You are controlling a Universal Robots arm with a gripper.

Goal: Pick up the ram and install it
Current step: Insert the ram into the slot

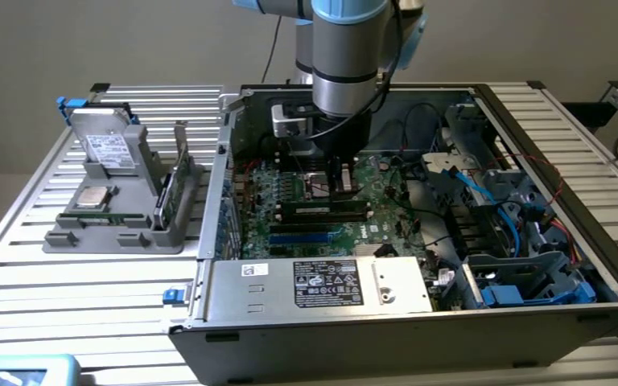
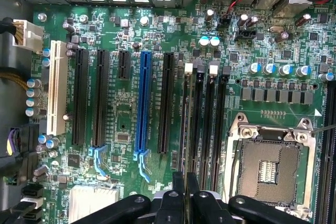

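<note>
Hanging between the case walls [image 1: 224, 165], tool [image 2: 186, 177] above black slots [image 2: 209, 119]; grip state unclear.

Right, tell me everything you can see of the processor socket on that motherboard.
The processor socket is a square recess in the green motherboard, framed by a silvery metal bracket with screws near its corners. Inside, a brownish field of contacts surrounds a small whitish centre patch; no chip or cooler sits on it. It lies flat beside the long black memory slots.
</note>
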